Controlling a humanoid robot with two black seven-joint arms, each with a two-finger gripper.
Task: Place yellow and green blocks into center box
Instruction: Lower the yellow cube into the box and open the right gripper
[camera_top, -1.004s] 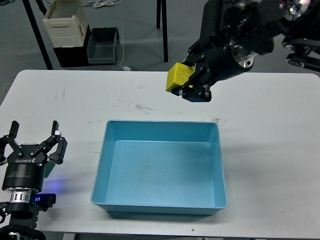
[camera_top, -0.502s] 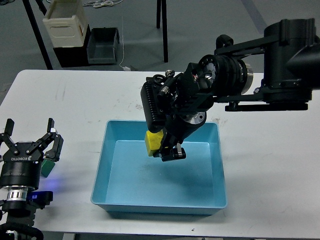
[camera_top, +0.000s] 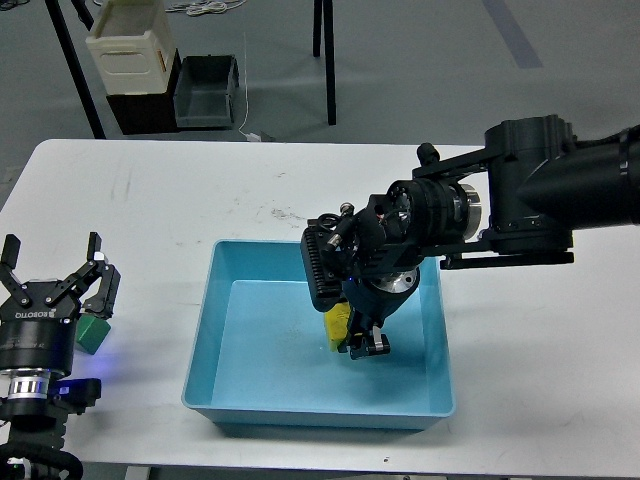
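While the right hand (camera_top: 352, 338) grips the yellow block (camera_top: 336, 327) low inside the blue box (camera_top: 215, 300), the left hand (camera_top: 52, 290) stands spread. The green block (camera_top: 92, 333) rests on the bench (camera_top: 150, 200) left of the box, beneath that hand.

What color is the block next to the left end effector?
Green block, seen in the head view beside the left end effector.

White table (camera_top: 150, 200): blue box (camera_top: 205, 330), green block (camera_top: 92, 333).

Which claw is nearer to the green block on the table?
Left. The left claw hovers open right over the green block, while the right claw is far away inside the blue box, holding the yellow block.
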